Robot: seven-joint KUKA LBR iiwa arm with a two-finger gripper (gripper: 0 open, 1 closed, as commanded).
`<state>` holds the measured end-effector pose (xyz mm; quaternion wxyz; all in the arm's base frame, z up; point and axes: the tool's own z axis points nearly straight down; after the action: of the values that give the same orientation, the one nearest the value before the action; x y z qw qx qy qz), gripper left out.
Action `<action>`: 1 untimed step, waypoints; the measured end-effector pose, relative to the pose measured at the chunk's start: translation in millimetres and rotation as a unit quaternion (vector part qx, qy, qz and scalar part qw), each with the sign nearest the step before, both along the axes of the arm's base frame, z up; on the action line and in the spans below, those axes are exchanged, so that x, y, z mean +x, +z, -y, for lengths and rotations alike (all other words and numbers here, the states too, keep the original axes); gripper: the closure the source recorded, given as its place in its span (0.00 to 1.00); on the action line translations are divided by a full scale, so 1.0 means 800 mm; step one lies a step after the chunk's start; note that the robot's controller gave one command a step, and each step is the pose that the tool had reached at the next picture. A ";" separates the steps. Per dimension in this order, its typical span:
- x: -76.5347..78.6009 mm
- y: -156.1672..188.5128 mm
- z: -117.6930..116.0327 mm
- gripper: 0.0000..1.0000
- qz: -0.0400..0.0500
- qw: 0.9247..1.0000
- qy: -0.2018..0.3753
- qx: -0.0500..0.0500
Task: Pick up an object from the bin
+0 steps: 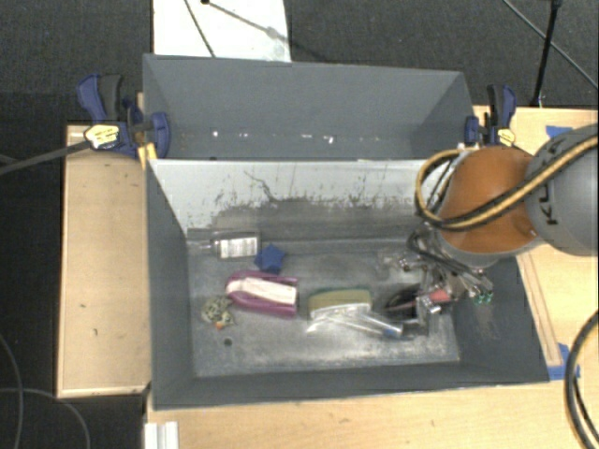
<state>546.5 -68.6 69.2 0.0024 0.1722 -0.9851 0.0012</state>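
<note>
Clear plastic packet (351, 316) lies just beside the lowered jaws.

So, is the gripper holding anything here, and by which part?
It cannot be told. The gripper is down at the right end of the bin, by a small black thing beside a clear plastic packet; no hold is visible.

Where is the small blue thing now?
In the camera view's left half: the blue thing lies just right of the small bottle and behind the purple packet.
</note>
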 end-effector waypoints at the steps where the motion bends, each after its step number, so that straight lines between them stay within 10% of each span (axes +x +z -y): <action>1: -0.088 0.039 -0.099 0.00 0.002 0.997 -0.074 0.003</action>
<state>476.1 10.4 100.5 -0.0001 0.0985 -0.9951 -0.0018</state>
